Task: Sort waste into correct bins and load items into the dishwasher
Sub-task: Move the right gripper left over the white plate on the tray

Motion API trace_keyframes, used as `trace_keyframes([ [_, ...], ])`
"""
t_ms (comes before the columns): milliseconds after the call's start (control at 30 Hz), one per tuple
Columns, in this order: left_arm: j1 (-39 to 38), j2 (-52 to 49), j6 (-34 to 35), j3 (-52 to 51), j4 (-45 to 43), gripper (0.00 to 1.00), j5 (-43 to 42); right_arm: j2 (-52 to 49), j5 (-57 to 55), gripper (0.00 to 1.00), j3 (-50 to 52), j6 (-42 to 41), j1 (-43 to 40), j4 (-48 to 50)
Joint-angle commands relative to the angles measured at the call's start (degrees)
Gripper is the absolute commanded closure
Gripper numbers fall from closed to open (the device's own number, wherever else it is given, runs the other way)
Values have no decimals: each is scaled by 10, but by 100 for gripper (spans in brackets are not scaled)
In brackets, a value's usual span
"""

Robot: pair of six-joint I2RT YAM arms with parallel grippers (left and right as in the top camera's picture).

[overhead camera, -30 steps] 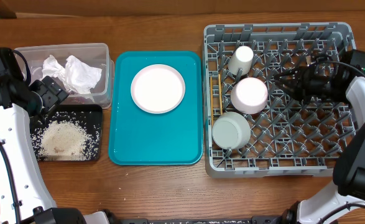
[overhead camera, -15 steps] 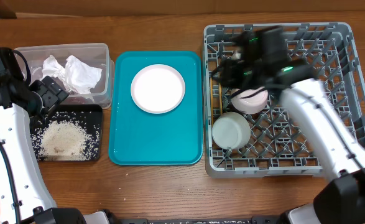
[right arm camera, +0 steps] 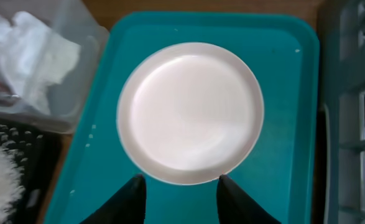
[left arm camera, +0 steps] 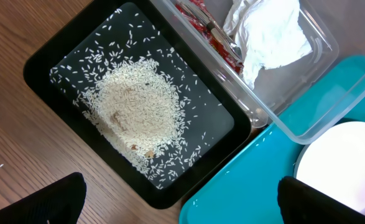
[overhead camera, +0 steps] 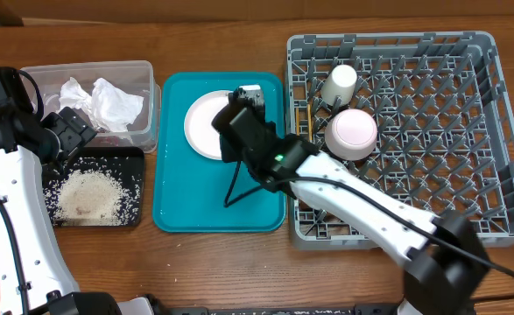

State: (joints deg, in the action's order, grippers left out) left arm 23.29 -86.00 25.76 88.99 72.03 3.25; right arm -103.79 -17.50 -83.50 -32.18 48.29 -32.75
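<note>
The pale-pink plate lies on the teal tray. My right gripper hovers open just before the plate's near rim, nothing between its fingers; from overhead, the right gripper and its arm cover part of the plate. Wide open and empty, my left gripper hangs over the corner of the black tray, which holds rice. The clear tub holds white napkins and a red wrapper. In the dish rack are a white cup, an upturned bowl and chopsticks.
The right arm crosses the rack's front left corner and hides what stands there. The clear tub and black tray sit left of the teal tray. Bare wood runs along the table's front edge.
My right arm has swung from the rack's right side across to the teal tray, over the plate, and its jaws have widened slightly. The left arm has not moved.
</note>
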Motion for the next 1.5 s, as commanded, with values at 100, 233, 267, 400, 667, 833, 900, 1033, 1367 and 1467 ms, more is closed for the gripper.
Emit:
trace_keyframes([
  [100, -1, -2, -5, 8, -1, 0, 2, -31, -43, 54, -8, -9, -13, -1],
  [233, -1, -2, -5, 8, -1, 0, 2, -31, -43, 45, -8, -9, -13, 2],
  [267, -1, -2, -5, 8, -1, 0, 2, -31, -43, 37, -8, -9, -13, 2],
  [400, -1, -2, -5, 8, -1, 0, 2, -31, -43, 0, -8, -9, -13, 2],
  [667, -1, -2, -5, 8, -1, 0, 2, -31, -43, 4, -8, -9, -13, 10],
  [833, -1, -2, -5, 8, -1, 0, 2, -31, -43, 21, -8, -9, -16, 10],
  [900, -1, -2, -5, 8, -1, 0, 2, -31, -43, 31, -8, -9, -19, 17],
  [1033, -1, -2, -5, 8, -1, 0, 2, -34, -43, 40, -8, -9, -28, 50],
  [1367, -1, -2, -5, 8, -1, 0, 2, -74, -43, 39, -8, -9, -45, 72],
  [1467, -1, -2, -5, 8, -1, 0, 2, -96, -43, 38, -8, -8, -45, 88],
])
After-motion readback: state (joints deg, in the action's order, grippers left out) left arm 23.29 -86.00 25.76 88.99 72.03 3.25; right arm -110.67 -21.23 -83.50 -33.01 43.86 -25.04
